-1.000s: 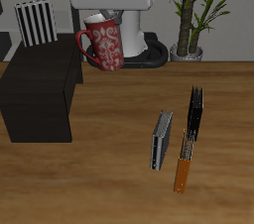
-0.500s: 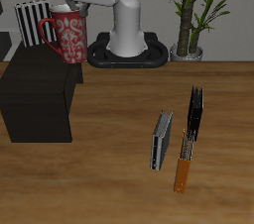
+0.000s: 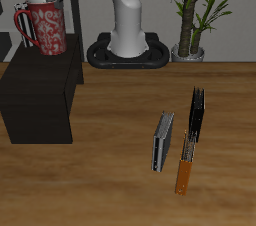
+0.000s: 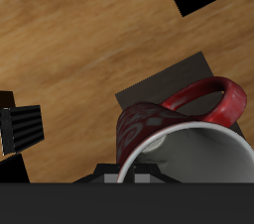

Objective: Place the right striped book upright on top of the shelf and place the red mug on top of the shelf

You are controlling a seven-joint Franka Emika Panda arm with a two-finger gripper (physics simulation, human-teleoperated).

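Observation:
The red mug [image 3: 44, 28] hangs upright from my gripper [image 3: 46, 2], which is shut on its rim, just above the back part of the black shelf's [image 3: 40, 88] flat top. The mug's pale inside and loop handle fill the lower right of the wrist view [image 4: 184, 129]. A striped book [image 4: 22, 129] stands upright on the shelf close beside the mug. In the exterior view the mug hides most of it.
A thin striped book [image 3: 163, 141], a black book [image 3: 197, 110] and an orange-spined book [image 3: 186, 168] lie on the wooden table nearer its front edge. The robot's base [image 3: 130, 52] and a potted plant [image 3: 195, 15] stand at the back.
My gripper has carried the mug sideways from in front of the robot's base to over the shelf, in front of the upright striped book. The books on the table have not moved.

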